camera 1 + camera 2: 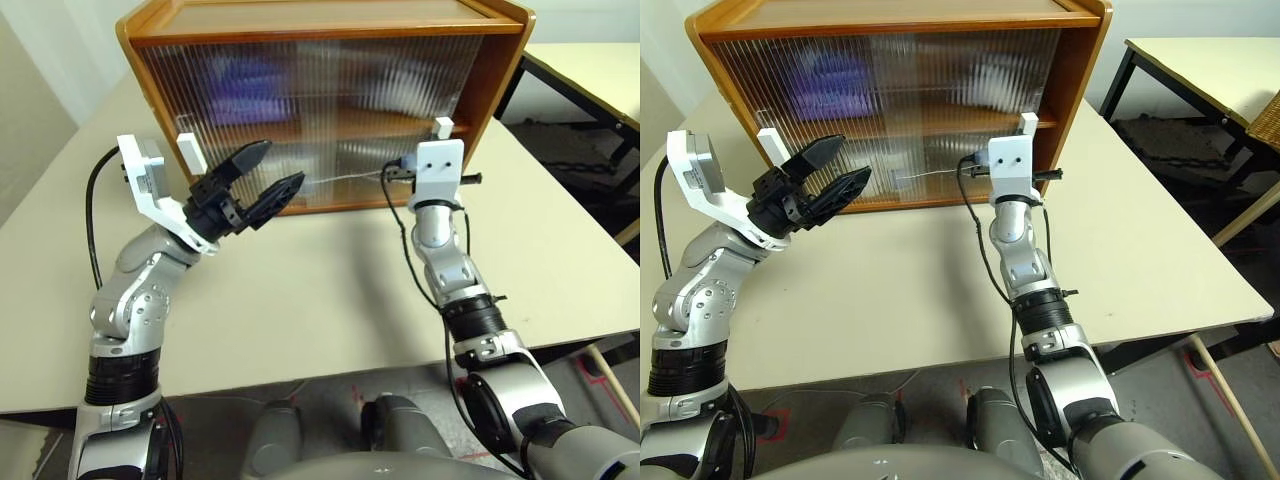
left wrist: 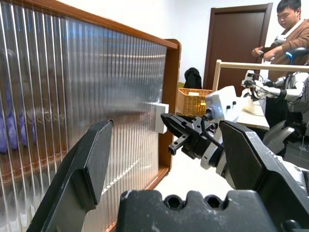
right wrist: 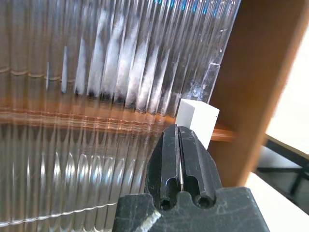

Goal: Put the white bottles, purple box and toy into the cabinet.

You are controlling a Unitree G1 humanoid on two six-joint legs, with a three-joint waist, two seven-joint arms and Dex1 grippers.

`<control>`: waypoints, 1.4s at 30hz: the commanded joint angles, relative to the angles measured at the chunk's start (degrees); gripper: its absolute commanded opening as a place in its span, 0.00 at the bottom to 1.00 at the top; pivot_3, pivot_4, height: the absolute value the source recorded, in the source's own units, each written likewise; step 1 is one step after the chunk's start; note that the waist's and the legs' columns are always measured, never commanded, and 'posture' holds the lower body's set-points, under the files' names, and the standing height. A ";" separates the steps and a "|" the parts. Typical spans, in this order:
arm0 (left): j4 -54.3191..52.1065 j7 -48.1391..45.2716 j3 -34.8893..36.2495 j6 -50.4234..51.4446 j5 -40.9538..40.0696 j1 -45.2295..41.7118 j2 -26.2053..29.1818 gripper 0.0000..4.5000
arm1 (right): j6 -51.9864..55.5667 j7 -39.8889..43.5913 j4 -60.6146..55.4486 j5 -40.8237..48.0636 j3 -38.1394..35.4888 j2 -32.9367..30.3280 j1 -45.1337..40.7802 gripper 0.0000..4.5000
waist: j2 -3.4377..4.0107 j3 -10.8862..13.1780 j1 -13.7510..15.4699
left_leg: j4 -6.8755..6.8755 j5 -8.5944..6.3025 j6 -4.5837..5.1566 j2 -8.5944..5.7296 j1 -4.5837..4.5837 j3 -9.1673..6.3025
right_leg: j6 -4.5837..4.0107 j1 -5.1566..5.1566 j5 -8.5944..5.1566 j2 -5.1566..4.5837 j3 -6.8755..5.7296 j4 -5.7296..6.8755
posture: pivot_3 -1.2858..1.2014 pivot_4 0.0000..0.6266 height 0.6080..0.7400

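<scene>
Head views: cabinet (image 1: 500,90) on the table (image 1: 330,290), both ribbed doors drawn across; purple box (image 1: 245,78) blurred behind them on the upper shelf.

Left wrist view: left gripper (image 2: 169,159) spread, holding nothing.

Right wrist view: right gripper (image 3: 179,140) pinched together, empty, at the white handle (image 3: 198,120).
</scene>
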 commanded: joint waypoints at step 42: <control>12.84 25.21 9.49 -36.51 29.25 32.58 -16.97 1.00 | -29.99 45.70 -11.06 29.02 -7.24 -14.97 43.09 0.99 | -0.74 0.63 -1.50 | -0.13 -0.36 -0.37 0.18 1.45 -0.09 | -0.79 1.08 -0.56 -0.02 1.06 -0.44 | 0.56 0.00 1.00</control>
